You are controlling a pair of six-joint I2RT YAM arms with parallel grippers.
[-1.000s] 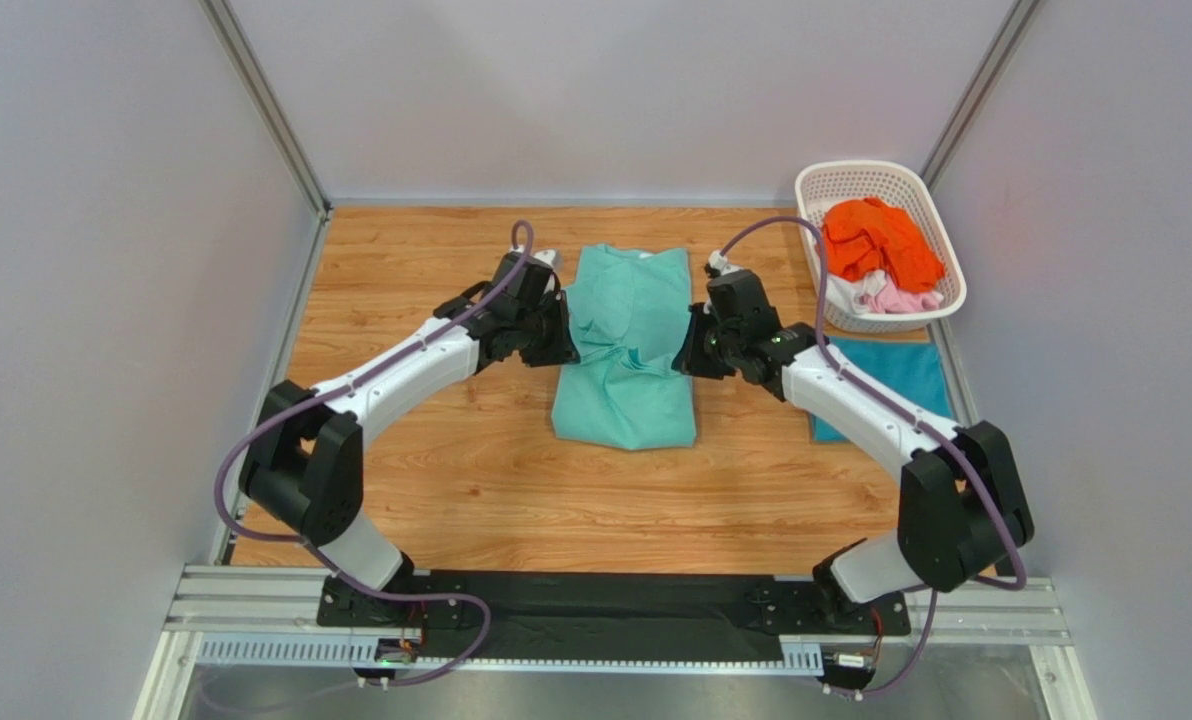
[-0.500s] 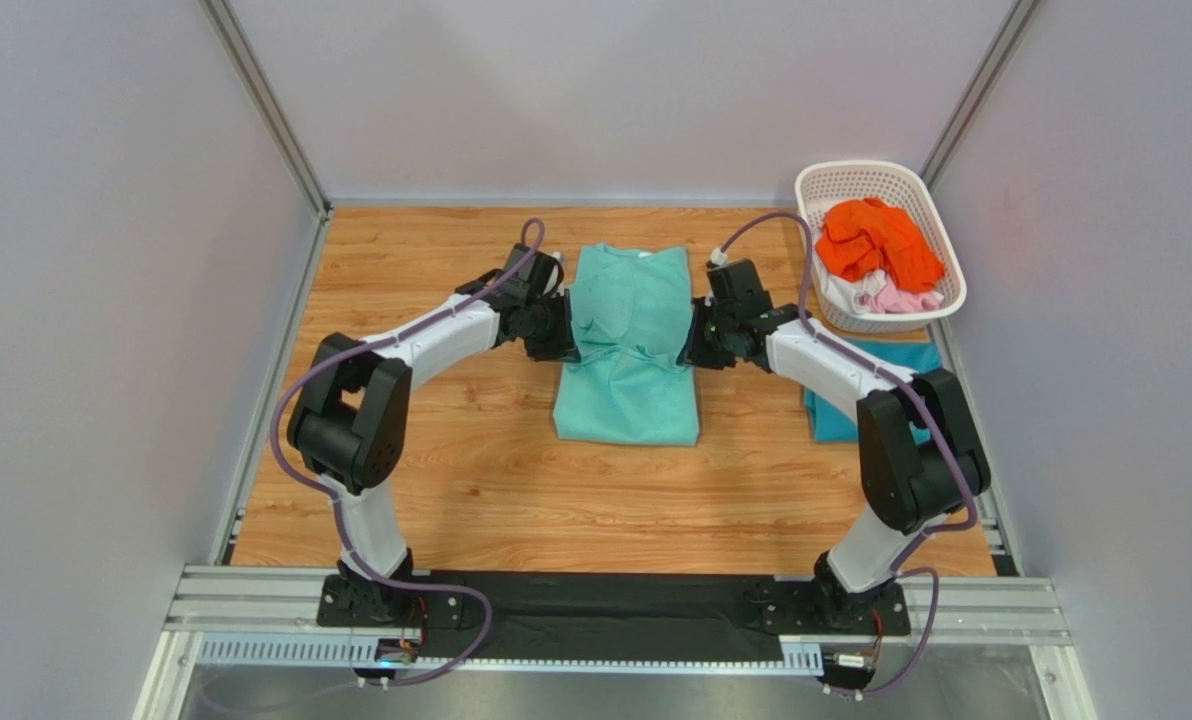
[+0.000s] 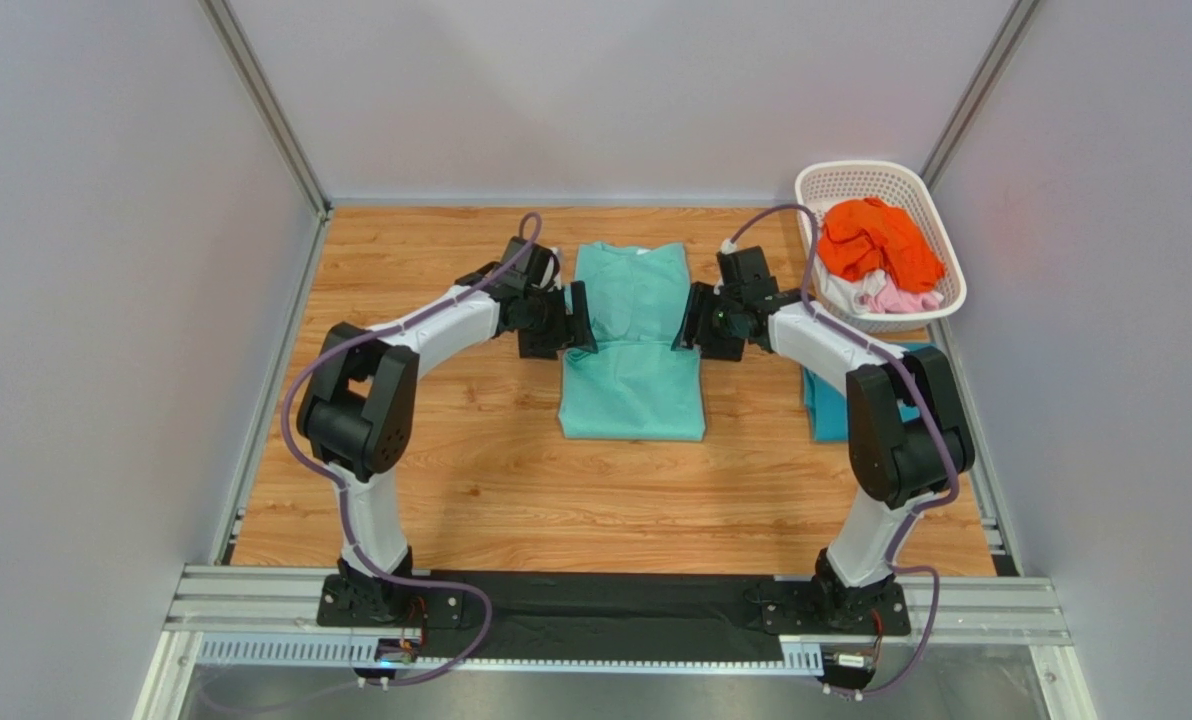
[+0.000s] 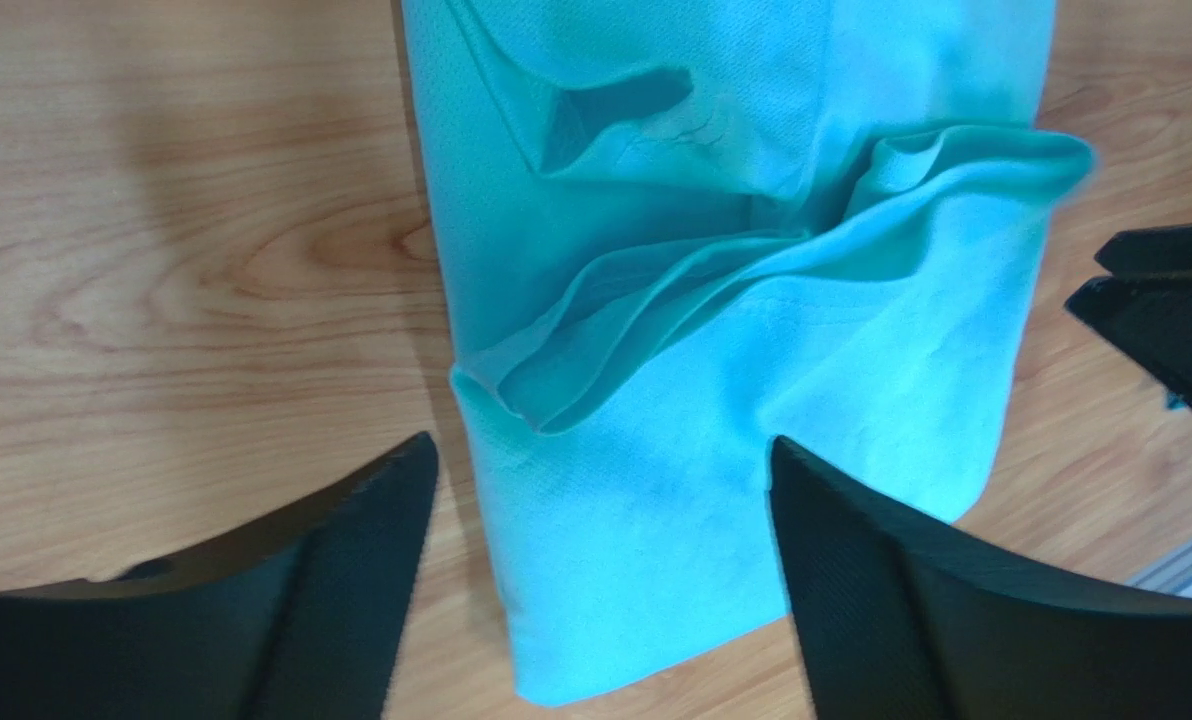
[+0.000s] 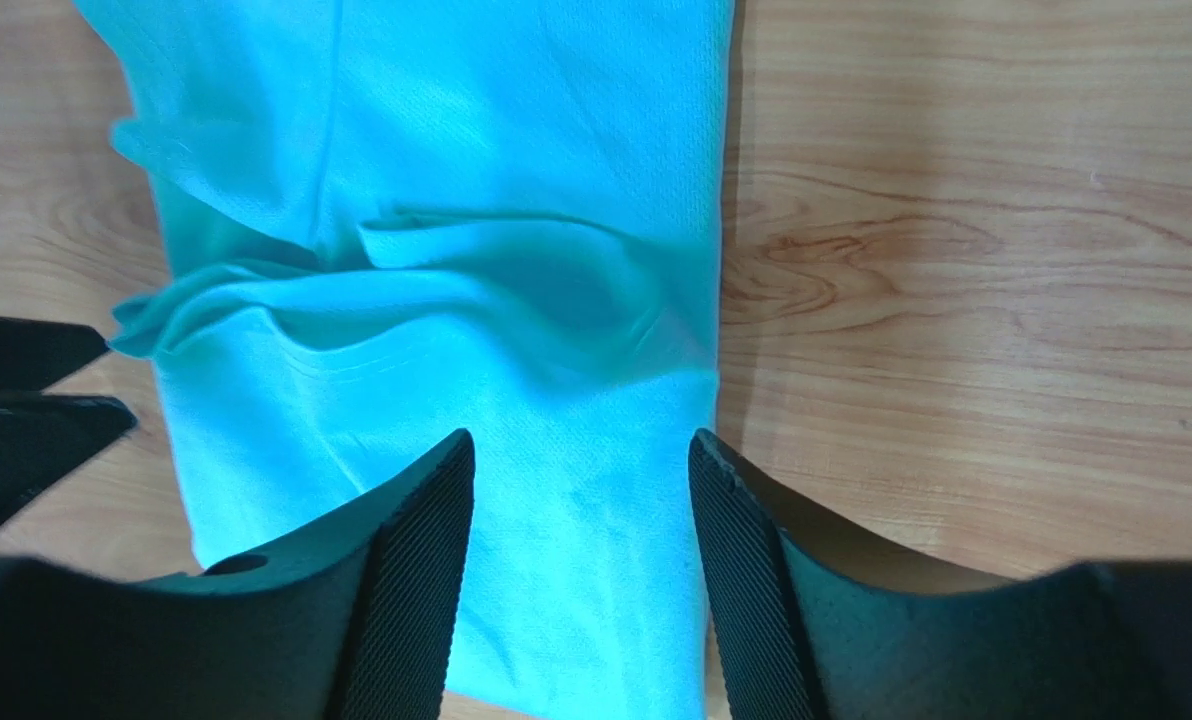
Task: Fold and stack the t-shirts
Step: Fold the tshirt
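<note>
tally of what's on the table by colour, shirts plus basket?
mint green shirt: 1
teal blue shirt: 1, partly behind the right arm
orange shirt: 1
pink shirt: 1
white shirt: 1
basket: 1
Total: 6. The orange, pink and white ones are bunched in the basket, so more may be hidden.

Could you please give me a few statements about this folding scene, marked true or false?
1. A mint green t-shirt lies on the table between the left claw and the right claw. True.
2. The left claw is shut on the shirt. False: its jaws stand open, holding nothing.
3. The white basket holds an orange t-shirt. True.
4. The teal t-shirt lies on the table's left side. False: it lies on the right, partly under the right arm.
</note>
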